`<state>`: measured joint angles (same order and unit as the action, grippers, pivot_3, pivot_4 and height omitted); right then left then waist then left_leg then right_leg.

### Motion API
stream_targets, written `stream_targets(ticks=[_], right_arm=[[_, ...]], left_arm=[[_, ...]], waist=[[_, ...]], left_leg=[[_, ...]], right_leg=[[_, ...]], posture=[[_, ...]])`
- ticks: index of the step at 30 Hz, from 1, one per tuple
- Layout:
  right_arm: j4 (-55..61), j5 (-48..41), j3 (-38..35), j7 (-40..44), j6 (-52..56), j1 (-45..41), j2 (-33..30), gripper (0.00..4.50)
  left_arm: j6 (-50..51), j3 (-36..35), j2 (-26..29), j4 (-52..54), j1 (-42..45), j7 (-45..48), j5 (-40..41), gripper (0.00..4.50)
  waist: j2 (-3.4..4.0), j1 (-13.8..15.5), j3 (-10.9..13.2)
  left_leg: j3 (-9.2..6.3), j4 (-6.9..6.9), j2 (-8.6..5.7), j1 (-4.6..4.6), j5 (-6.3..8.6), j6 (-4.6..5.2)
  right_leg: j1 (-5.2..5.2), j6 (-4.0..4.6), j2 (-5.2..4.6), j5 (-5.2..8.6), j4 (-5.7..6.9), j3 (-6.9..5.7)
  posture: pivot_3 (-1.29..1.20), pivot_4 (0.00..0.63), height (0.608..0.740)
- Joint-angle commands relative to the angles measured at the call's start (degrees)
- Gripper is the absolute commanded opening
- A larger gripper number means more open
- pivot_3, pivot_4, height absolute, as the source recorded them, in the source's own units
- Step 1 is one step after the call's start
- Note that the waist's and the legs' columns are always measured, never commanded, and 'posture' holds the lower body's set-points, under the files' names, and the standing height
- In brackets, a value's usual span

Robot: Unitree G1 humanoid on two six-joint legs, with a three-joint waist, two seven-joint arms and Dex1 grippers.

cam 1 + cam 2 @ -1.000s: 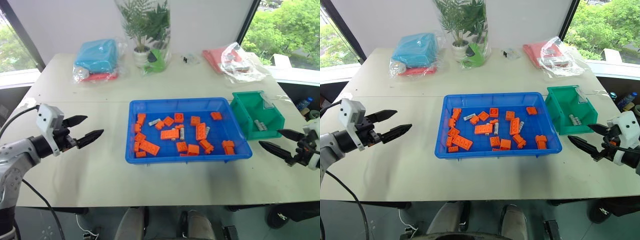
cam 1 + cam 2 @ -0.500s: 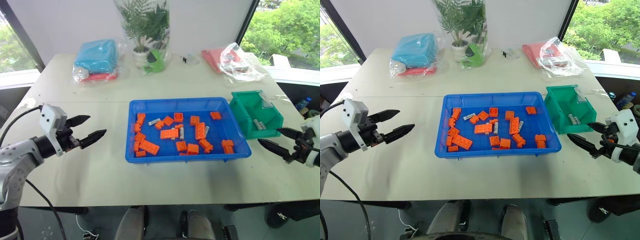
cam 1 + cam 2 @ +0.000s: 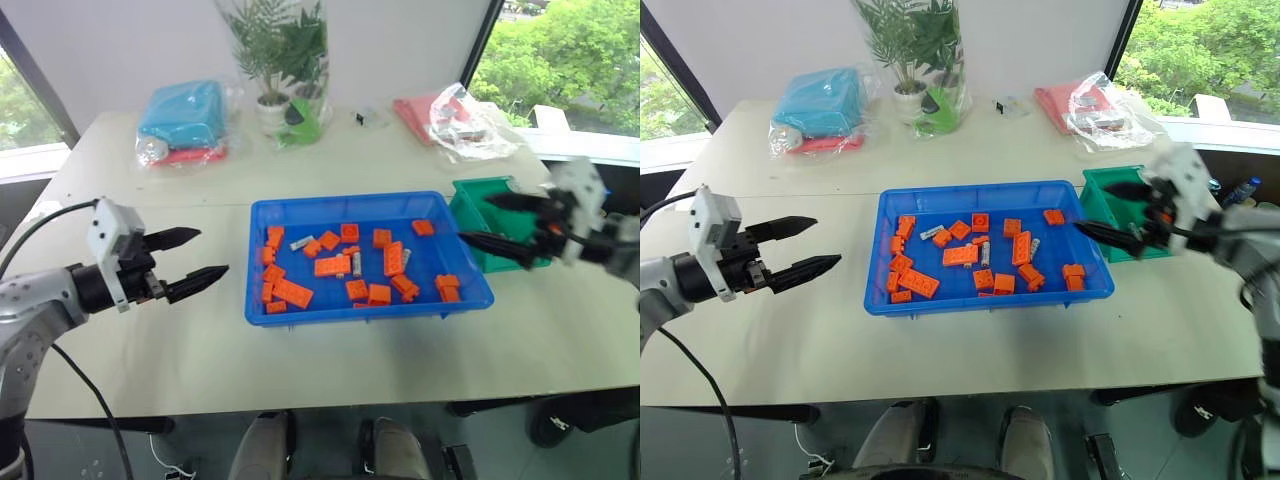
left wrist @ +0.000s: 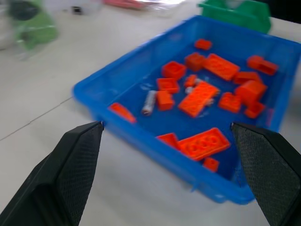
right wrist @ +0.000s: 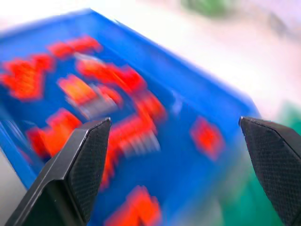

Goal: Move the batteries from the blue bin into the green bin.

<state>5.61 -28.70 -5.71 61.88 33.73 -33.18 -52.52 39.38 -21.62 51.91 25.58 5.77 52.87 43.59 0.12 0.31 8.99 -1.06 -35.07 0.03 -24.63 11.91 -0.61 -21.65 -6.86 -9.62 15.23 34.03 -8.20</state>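
Note:
The blue bin lies mid-table, holding orange bricks and a few silvery batteries, one near its back-left. At its right end stands the green bin, partly hidden by my right gripper. That gripper is open and empty, hovering over the green bin's front with its tips at the blue bin's right end. My left gripper is open and empty above the table, left of the blue bin and pointing at it. The left wrist view shows a battery among the bricks.
Orange bricks crowd the blue bin around the batteries. Along the table's far edge are a teal bagged bundle, a wrapped potted plant and a red item in clear plastic. Bare tabletop lies left of the blue bin.
My right gripper has swung up and to the left, from the table right of the green bin to over that bin's front. The left gripper has edged right, toward the blue bin.

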Motion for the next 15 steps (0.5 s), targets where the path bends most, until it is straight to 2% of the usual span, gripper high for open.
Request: stream_targets(ticks=[1,5,8,15], right_arm=[[-5.3,5.6,11.7,3.5,-2.6,-11.6,6.7,4.46],[-19.1,14.0,23.3,3.0,-4.4,-24.0,19.8,4.46],[-31.1,21.6,30.3,3.2,-11.7,-28.7,27.8,4.46],[-55.9,30.5,33.3,-0.3,-23.3,-36.7,40.4,4.46]], left_arm=[[0.3,-0.3,2.5,1.8,0.9,2.9,1.8,4.5],[0.7,-1.0,3.5,2.3,1.3,3.3,2.5,4.5],[0.8,-1.8,3.4,3.5,0.5,2.6,2.8,4.5],[1.8,-5.1,2.6,8.1,-3.9,0.1,3.8,4.5]], waist=[[-0.13,-0.4,-0.1],[-0.44,-1.1,-0.2],[-0.68,-1.2,-0.2],[-0.89,-1.1,0.0]], left_leg=[[-0.01,0.02,0.0,-0.03,0.0,0.0],[0.09,-0.05,-0.08,-0.22,-0.03,0.02],[0.38,-0.06,-0.18,-0.21,-0.13,0.14],[0.53,-0.09,-0.16,-0.16,-0.35,-0.28]], right_leg=[[-0.06,0.0,-0.01,0.0,0.03,0.0],[-0.55,0.09,0.03,-0.18,0.47,0.07],[-0.86,0.08,0.02,-0.41,1.14,0.14],[-0.89,0.12,0.16,-0.44,1.25,0.21]], posture=[[0.0,0.15,0.668],[0.0,0.15,0.668],[0.0,0.15,0.668],[0.0,0.15,0.668]])
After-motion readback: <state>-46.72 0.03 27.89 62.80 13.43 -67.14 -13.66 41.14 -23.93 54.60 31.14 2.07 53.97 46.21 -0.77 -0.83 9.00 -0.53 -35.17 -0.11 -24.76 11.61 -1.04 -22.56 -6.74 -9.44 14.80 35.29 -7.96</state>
